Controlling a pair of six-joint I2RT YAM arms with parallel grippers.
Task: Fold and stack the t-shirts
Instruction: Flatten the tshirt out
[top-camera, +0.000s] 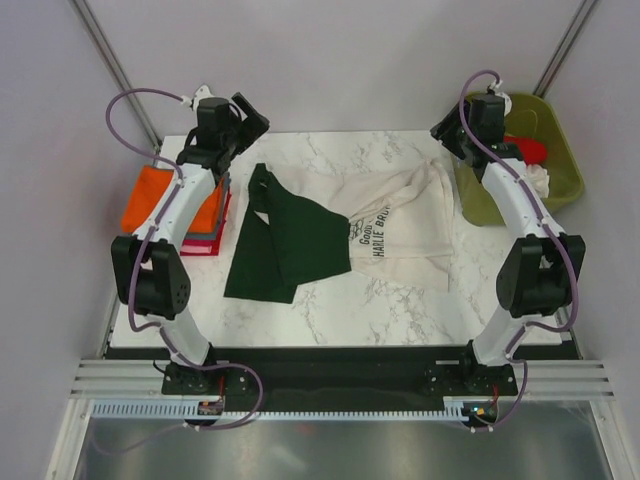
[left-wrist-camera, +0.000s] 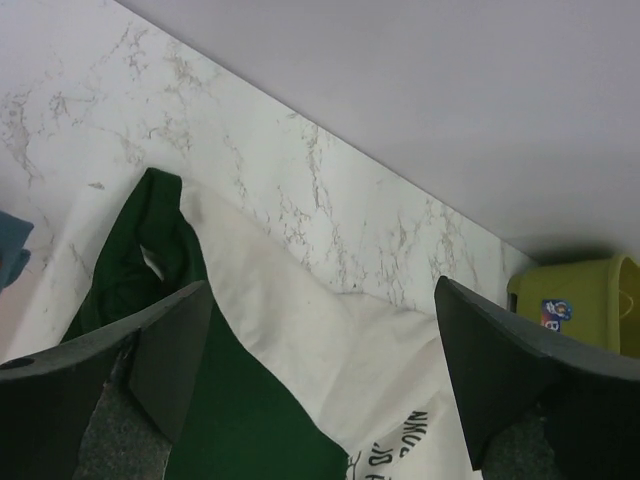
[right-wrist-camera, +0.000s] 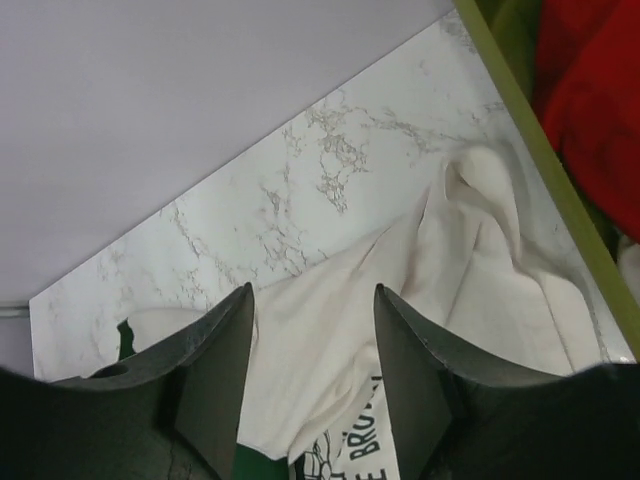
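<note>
the cream t-shirt (top-camera: 395, 215) lies rumpled in the middle of the bench (top-camera: 400, 300), a dark green part flopped over its left side and the print half showing. the left gripper (left-wrist-camera: 320, 340) hangs over the shirt's far edge, jaws spread wide and empty. the right gripper (right-wrist-camera: 312, 340) hovers likewise, jaws parted on nothing. folded orange and red t-shirts (top-camera: 148, 195) sit stacked at the left. the step looks like an early fold; next, each gripper likely needs to drop and pinch a far corner.

Left claw (left-wrist-camera: 320, 345) spread wide, right claw (right-wrist-camera: 312, 350) half parted, both held aloft
</note>
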